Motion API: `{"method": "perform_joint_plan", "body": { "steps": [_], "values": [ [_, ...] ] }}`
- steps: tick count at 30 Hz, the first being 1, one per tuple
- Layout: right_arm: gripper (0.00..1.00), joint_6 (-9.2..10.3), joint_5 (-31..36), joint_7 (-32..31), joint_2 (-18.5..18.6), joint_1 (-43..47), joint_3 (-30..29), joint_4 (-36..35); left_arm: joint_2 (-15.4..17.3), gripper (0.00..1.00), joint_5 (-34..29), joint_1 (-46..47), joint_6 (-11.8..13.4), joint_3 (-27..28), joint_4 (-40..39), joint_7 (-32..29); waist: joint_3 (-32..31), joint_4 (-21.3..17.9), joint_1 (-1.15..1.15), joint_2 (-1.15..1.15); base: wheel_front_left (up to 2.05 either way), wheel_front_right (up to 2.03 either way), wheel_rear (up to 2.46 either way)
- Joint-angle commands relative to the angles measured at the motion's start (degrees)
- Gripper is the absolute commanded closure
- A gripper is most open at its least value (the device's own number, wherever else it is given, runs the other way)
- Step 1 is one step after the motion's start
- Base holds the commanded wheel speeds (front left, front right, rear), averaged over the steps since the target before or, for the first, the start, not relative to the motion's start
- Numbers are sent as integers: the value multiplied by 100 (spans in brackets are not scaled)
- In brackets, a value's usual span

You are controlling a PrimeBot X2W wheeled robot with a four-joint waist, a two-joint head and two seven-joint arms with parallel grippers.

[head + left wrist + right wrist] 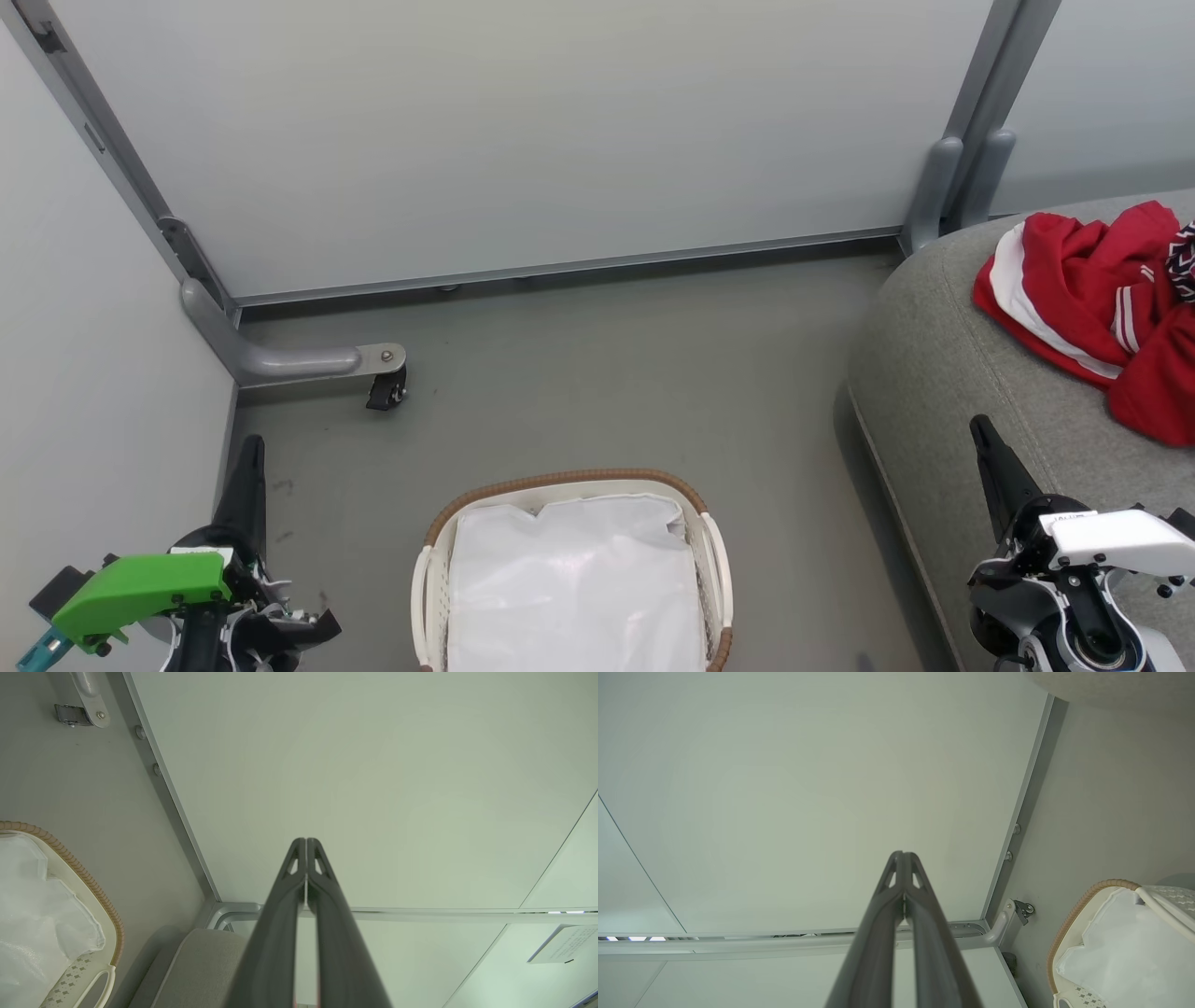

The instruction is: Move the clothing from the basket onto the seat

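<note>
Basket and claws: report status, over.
Shut, empty: left claw, right claw. Red clothing on grey seat. White liner sheet in basket. Nothing blocking.

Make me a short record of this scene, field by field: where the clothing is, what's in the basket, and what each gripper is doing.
clothing: red with white stripes, heaped on the seat
seat: grey cushion, to the right of the basket
basket: on the floor, holds a white liner sheet; no red garment seen in it
left gripper: shut, holding nothing
right gripper: shut, holding nothing
task state: does not look done
</note>
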State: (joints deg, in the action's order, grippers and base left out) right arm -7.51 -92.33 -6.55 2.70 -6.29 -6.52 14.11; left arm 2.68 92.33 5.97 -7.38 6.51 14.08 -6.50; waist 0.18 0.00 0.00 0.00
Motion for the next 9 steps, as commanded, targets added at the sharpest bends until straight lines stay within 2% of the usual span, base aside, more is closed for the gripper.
{"method": "perform_joint_plan", "body": {
  "steps": [1,9],
  "values": [
    [100,4,-18,-15,34,20,-11,-21,38,100,18,54,-25,13,-12,-25,0,0,0,0,0,0,0],
    [100,4,-18,-15,34,20,-11,-21,38,100,18,54,-25,13,-11,-25,0,0,0,0,0,0,0]
  ]
}}
